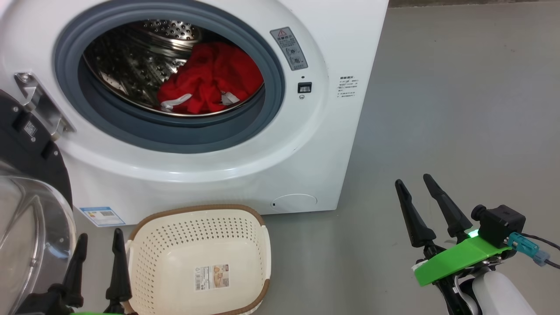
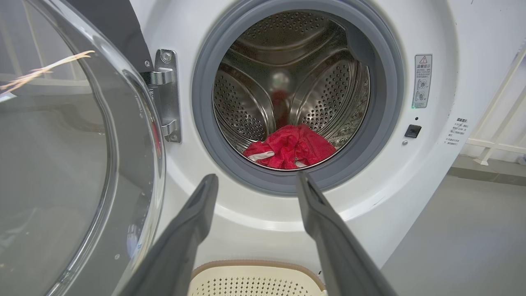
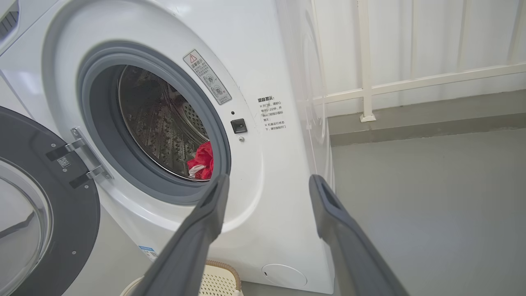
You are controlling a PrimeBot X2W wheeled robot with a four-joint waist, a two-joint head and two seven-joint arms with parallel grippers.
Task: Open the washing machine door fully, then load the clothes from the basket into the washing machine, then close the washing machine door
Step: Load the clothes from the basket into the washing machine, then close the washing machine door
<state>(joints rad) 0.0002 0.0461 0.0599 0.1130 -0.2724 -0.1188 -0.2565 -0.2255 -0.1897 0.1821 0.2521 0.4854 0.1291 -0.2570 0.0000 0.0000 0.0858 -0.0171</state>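
Smooth grey floor (image 1: 437, 109), white railing (image 3: 365, 61) behind. The washing machine (image 1: 341, 52) stands ahead of both grippers, its door (image 1: 30, 210) swung wide, left of the left gripper (image 1: 100, 234). Red clothes (image 1: 210, 83) lie in the drum. The basket (image 1: 175, 245) sits just right of that gripper. The right gripper (image 1: 413, 180) hovers well apart. Both point forward, jaws wide, holding nothing.

Red clothes (image 1: 210, 78) in drum, door (image 1: 30, 210) open

The right end effector (image 1: 412, 179) has two long, tapered black fingers (image 1: 413, 223) on a bright green bracket (image 1: 459, 258), a lit green lamp (image 1: 472, 234), what seems a black camera block (image 1: 501, 223), a teal plug (image 1: 523, 243), a dark cable (image 1: 544, 239) and a white forearm (image 1: 498, 293).
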